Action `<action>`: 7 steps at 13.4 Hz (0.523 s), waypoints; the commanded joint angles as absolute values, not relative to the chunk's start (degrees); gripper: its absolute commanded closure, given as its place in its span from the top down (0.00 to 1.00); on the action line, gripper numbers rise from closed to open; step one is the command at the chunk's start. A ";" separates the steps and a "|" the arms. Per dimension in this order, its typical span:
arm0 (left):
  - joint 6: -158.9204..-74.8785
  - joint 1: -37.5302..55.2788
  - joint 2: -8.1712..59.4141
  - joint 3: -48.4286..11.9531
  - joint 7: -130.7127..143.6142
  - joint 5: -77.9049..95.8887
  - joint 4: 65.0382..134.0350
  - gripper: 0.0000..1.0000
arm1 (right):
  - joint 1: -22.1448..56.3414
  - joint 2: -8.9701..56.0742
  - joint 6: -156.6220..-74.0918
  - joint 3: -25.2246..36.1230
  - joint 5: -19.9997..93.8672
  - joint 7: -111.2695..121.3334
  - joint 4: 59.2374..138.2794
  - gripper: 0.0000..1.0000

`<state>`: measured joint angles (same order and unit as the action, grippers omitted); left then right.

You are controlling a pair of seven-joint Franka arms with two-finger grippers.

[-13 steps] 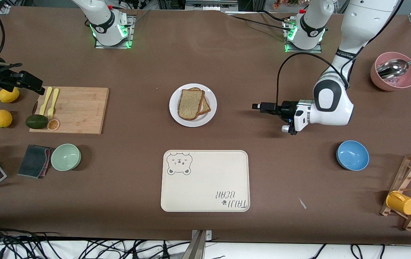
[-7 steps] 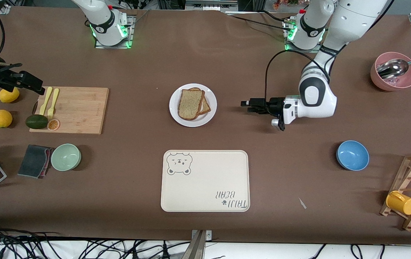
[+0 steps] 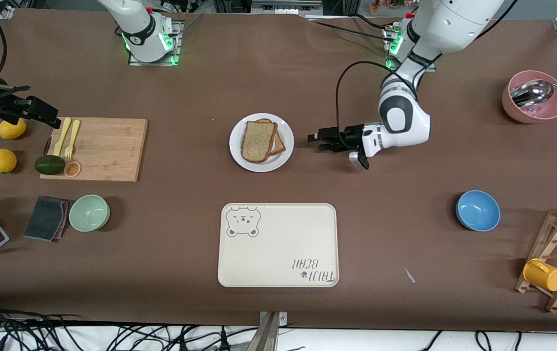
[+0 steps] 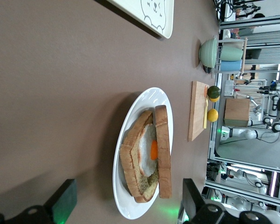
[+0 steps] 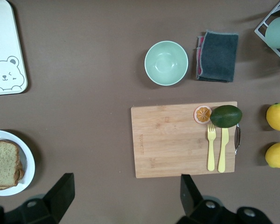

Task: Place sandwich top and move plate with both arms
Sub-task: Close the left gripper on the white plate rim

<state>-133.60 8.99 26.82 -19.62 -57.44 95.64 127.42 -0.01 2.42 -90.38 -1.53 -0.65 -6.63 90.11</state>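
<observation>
From the front I see the sandwich top (image 3: 258, 141) — light brown, dark-crusted — on the plate (image 3: 285, 157) mid-table; left gripper (image 3: 319, 141) just beside it, jaws wide. Left wrist: two slices, one fried egg (image 4: 149, 149). Right wrist: right gripper (image 5: 126, 196) spread wide over the cutting board (image 5: 172, 140) — two lemons (image 5: 278, 116), a fork and a knife (image 5: 216, 148).

Bare table (image 3: 308, 170) around plate (image 3: 237, 151)

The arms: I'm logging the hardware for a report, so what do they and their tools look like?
Both arms are white and jointed with dark grey joints; bases glow green. A black cable loops to the left tool, black with two blocky fingers. The right tool is black too.
</observation>
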 commanded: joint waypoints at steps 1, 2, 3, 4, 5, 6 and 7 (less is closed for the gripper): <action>-138.32 13.51 26.54 -20.30 -59.50 101.93 127.79 0.99 | -0.97 1.93 -90.09 -2.20 0.18 -5.80 90.62 1.00; -139.91 14.67 26.72 -20.30 -59.94 103.61 127.62 0.99 | -0.97 1.93 -90.17 -2.20 0.18 -5.80 90.62 1.00; -140.44 15.55 27.15 -20.30 -62.55 106.58 127.62 0.99 | -0.97 1.93 -90.18 -2.20 0.18 -5.80 90.53 1.00; -140.54 16.95 28.29 -20.30 -66.75 111.40 127.62 0.99 | -0.97 1.93 -90.18 -2.20 0.18 -5.80 90.61 1.00; -140.54 18.01 29.43 -20.30 -71.32 116.06 127.44 0.98 | -0.97 1.93 -90.18 -2.20 0.18 -5.80 90.62 1.00; -140.54 18.19 30.57 -20.30 -75.02 118.97 127.27 0.96 | -0.97 1.93 -90.09 -2.20 0.18 -5.80 90.62 1.00; -140.54 18.28 31.54 -20.39 -77.41 120.40 127.18 0.95 | -0.97 1.93 -90.09 -2.20 0.18 -5.80 90.62 1.00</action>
<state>-140.02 17.98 29.22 -20.45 -71.05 116.22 127.73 -0.01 2.43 -90.38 -1.53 -0.65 -6.63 90.12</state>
